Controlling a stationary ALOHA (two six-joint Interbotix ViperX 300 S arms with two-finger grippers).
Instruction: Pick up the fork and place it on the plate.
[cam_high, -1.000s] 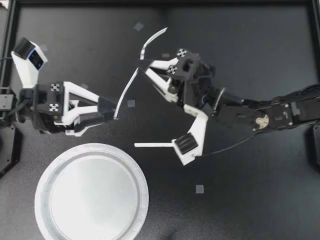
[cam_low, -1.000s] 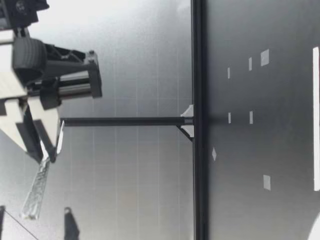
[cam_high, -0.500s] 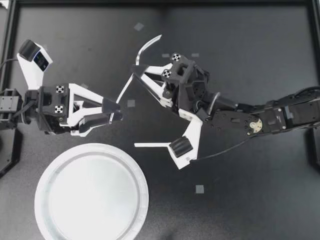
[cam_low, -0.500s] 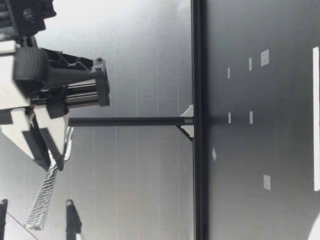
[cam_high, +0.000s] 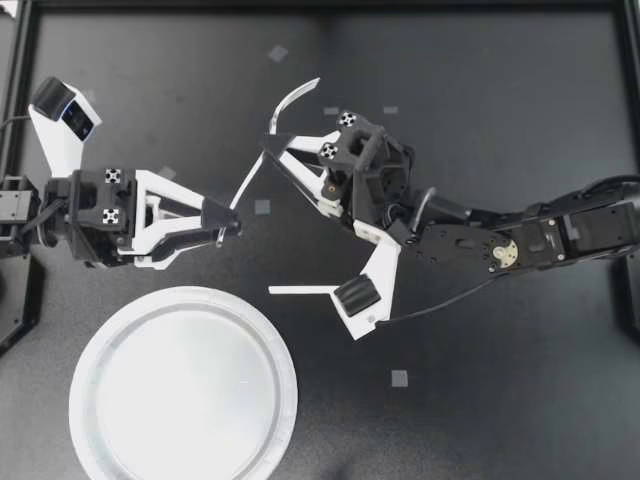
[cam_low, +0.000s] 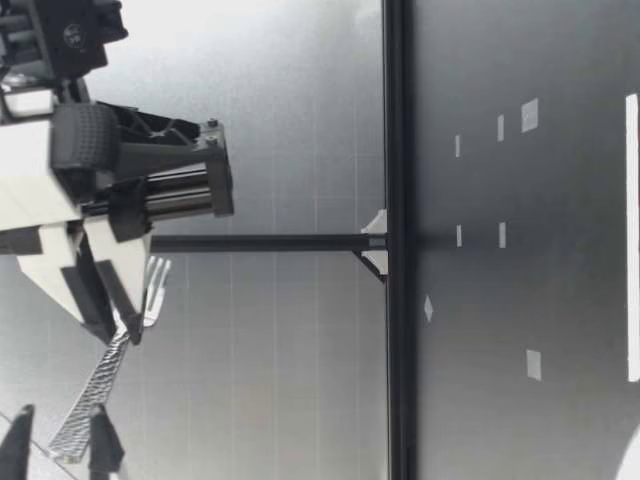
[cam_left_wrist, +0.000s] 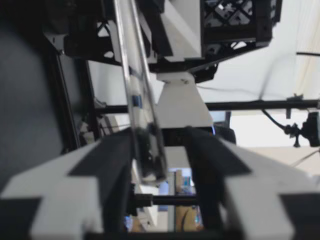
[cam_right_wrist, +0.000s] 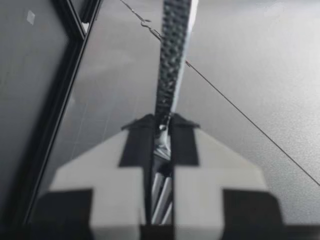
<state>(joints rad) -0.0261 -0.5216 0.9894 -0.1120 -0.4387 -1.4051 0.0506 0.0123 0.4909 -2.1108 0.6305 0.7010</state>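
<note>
The fork (cam_high: 249, 182) looks light, thin and slick, probably a bit springy, so I'd grip its textured handle. My right gripper (cam_high: 268, 140) is clenched on its neck, holding it aloft beyond the plate (cam_high: 150, 305). My left gripper (cam_high: 228, 228) reaches in level, fingers parted around the handle's end.

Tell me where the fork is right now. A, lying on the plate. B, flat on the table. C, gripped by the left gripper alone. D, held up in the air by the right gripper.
D: my right gripper is shut on the fork, holding it in mid-air, while my left gripper is open with the handle's end between its fingers.
</note>
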